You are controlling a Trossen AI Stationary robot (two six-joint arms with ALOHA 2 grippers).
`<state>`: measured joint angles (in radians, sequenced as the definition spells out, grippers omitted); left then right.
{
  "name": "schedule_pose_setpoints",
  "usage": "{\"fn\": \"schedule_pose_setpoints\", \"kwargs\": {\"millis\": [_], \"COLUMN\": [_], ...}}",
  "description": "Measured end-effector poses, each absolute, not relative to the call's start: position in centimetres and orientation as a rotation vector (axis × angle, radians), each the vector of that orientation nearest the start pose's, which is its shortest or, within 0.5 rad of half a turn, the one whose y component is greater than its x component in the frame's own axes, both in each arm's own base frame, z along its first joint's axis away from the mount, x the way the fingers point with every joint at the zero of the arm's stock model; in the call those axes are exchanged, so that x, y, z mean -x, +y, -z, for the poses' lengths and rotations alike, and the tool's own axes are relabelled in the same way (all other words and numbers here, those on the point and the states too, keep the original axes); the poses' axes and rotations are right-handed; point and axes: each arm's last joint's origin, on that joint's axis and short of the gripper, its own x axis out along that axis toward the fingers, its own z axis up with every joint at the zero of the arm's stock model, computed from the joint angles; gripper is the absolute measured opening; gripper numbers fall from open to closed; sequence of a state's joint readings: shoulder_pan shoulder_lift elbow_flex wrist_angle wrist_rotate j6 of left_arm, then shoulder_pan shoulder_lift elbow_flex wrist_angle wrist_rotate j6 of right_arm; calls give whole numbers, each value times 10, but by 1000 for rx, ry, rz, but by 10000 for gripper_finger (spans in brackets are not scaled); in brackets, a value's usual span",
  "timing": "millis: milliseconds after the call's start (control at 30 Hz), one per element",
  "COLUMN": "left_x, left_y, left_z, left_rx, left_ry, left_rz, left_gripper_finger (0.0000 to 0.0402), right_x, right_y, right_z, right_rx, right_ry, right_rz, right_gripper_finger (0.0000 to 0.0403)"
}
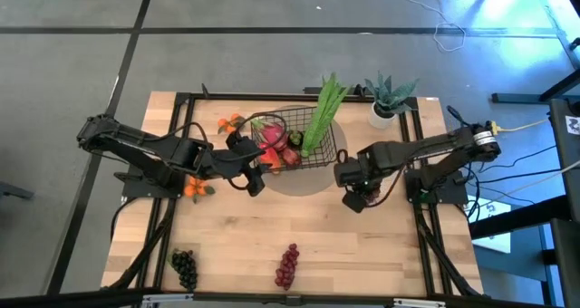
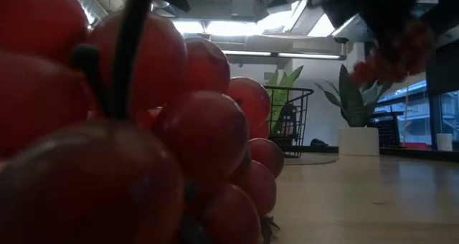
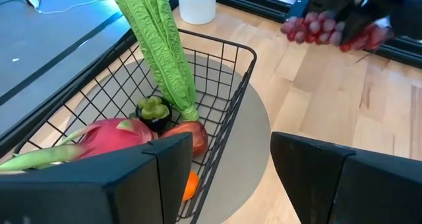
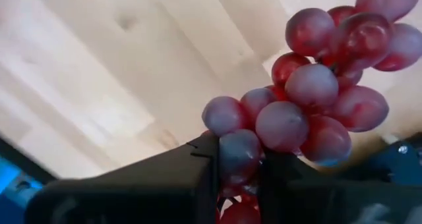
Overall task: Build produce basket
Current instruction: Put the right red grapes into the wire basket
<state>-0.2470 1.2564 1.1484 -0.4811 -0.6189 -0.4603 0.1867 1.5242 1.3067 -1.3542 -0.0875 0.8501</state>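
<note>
Two grippers: right gripper (image 4: 237,168), fingers clamped on a red grape bunch (image 4: 316,99) lifted beside the wire basket (image 1: 328,154) for loading; left gripper (image 3: 224,178), fingers released, above the basket's near edge.

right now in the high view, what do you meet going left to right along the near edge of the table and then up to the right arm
dark grape bunch → red grape bunch → right pincer, shut on another red grape bunch, beside the basket
</note>
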Motion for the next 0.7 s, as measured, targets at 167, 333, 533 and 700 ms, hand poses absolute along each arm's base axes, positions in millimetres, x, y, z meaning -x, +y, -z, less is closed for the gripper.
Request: {"fn": "schedule_pose_setpoints", "kwargs": {"millis": [167,333,533,700], "left_x": [-260,-260,-260,-260], "left_y": [-48,-48,-48,-48], "left_z": [-337,-337,-337,-337], "left_rx": [193,193,192,192], "left_ry": [445,445,445,445], "left_rz": [-474,-474,-474,-474], "left_gripper_finger": [194,194,194,194], "right_x": [-262,-267,-267,-265], "right_y": [52,47,26,-1], "right_z": [-312,-340,-366,-374], "right_rx": [-589,-563,-457,-376], "right_ry": [1455,1359,1256,1211], "right_rz": [390,320,376,493], "right_gripper_finger": [56,57,57,57]}}
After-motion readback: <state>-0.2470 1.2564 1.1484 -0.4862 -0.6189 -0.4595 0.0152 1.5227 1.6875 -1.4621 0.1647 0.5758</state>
